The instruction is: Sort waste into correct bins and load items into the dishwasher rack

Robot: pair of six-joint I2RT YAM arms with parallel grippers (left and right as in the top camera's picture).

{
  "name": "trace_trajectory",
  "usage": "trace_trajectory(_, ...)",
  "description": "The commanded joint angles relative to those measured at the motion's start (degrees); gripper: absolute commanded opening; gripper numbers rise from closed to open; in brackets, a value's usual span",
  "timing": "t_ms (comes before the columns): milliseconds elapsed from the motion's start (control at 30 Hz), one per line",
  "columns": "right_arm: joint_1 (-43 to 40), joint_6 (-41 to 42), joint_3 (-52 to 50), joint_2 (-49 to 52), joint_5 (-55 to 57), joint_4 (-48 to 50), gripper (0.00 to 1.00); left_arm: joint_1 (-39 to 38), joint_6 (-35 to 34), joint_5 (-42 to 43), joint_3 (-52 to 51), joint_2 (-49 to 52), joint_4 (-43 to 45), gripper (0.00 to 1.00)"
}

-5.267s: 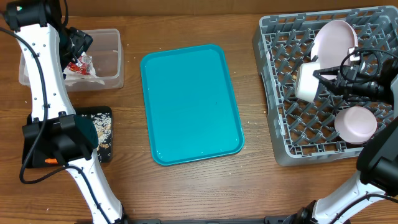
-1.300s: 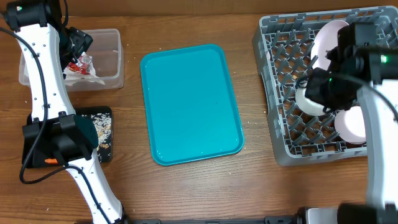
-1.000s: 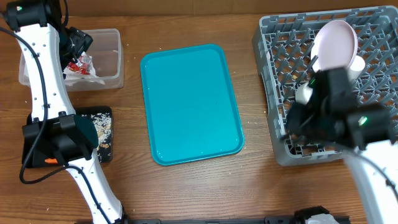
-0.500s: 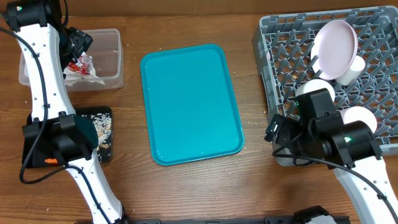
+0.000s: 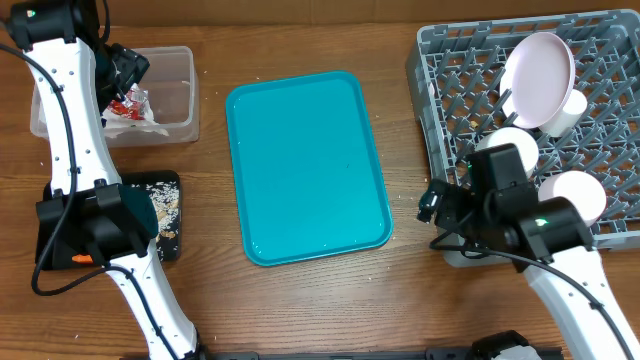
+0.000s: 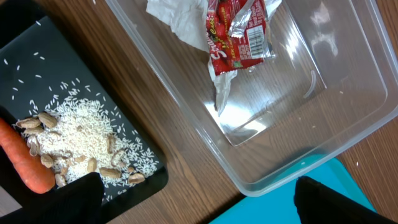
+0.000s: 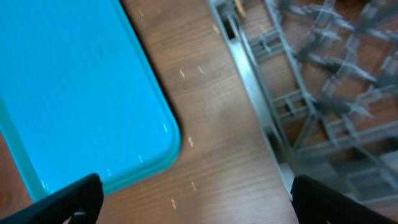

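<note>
The grey dishwasher rack point(image 5: 440, 90) at the right holds a pink plate point(image 5: 540, 68) on edge, a white cup point(image 5: 512, 138) and a pale bowl point(image 5: 582, 190). My right gripper point(image 5: 432, 205) hovers open and empty over the wood between the rack's front-left corner and the teal tray point(image 5: 305, 165). In the right wrist view the right gripper point(image 7: 199, 199) has only bare table between its fingers. My left gripper point(image 5: 125, 65) is open over the clear bin point(image 5: 175, 95). Below the left gripper point(image 6: 199, 205) lie a red wrapper point(image 6: 239, 31) and crumpled paper.
A black bin point(image 5: 165, 215) at the front left holds rice point(image 6: 74, 134), nuts and a carrot point(image 6: 22, 168). The rack's edge point(image 7: 249, 87) is blurred in the right wrist view. Crumbs dot the wood beside the teal tray point(image 7: 68, 93).
My right arm has drawn out of the rack toward its front-left corner, opening and leaving the white cup in the rack. The left arm has not moved.
</note>
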Motion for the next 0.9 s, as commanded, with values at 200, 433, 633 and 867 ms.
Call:
trace_trajectory(200,0.2,-3.4,-26.8,-16.6,-4.8,30.3,1.0,-0.3,-0.8,-1.0,0.7,-0.1,-0.1,1.0)
trace_trajectory(433,-3.1,-12.2,-40.1,-41.0,-5.9,41.8,1.0,-0.3,-0.8,-1.0,0.7,-0.1,-0.1,1.0)
trace_trajectory(633,-7.0,-14.9,-44.0,-55.1,-4.0,43.0,1.0,-0.3,-0.8,-1.0,0.7,-0.1,-0.1,1.0)
trace_trajectory(867,-12.4,-14.6,-52.9,-61.4,-4.0,57.4,1.0,-0.3,-0.8,-1.0,0.7,-0.1,-0.1,1.0)
